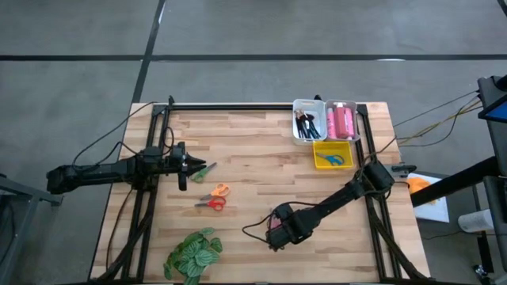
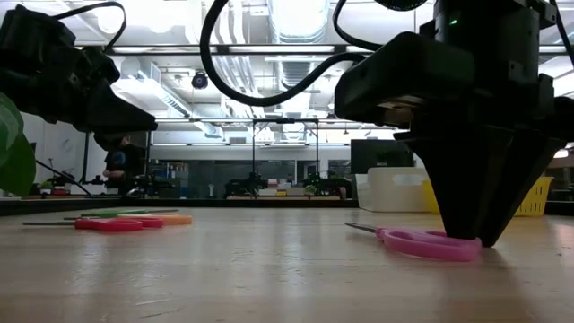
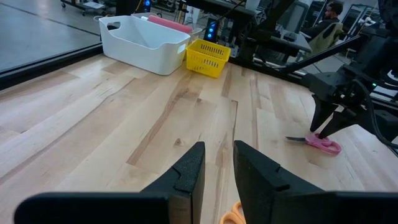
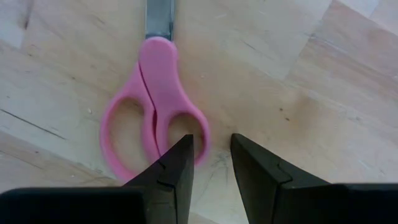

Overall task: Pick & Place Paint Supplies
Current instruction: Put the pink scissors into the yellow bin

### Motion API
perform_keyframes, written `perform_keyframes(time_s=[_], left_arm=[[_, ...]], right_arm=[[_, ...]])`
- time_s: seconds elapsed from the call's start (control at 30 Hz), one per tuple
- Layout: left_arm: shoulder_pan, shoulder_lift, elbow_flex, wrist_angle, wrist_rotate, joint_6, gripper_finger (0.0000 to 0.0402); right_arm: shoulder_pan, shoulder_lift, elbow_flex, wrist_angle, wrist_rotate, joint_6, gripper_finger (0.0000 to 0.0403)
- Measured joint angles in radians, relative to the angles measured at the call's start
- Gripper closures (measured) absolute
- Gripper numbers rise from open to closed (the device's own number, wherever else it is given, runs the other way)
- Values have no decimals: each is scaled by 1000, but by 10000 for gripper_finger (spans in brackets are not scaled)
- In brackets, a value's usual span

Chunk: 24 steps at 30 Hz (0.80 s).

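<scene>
right gripper (image 4: 211, 162) down on the table, fingers slightly parted, one tip over the pink scissors (image 4: 152, 106) handle loop, not clamped | high view mostly hides those scissors under the arm | left gripper (image 1: 192, 165) parted near green scissors (image 1: 204, 169)

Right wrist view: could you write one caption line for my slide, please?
Right tool, fingers slightly apart, poised over the handle of pink scissors lying on the wooden table.
</scene>
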State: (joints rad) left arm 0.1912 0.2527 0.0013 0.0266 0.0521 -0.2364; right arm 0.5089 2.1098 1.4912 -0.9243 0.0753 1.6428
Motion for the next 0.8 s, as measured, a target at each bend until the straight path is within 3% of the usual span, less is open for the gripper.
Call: perform_keyframes(time_s=[0.27,0.5,0.8], left_arm=[[0,0,0,0,0,0,315],[0,0,0,0,0,0,315],[0,0,0,0,0,0,315]], right_arm=[[-2,-1,-4,2,-17,6,301],[-2,-1,-5,-3,-19,5,381],[-2,-1,-6,0,-16,0,391]])
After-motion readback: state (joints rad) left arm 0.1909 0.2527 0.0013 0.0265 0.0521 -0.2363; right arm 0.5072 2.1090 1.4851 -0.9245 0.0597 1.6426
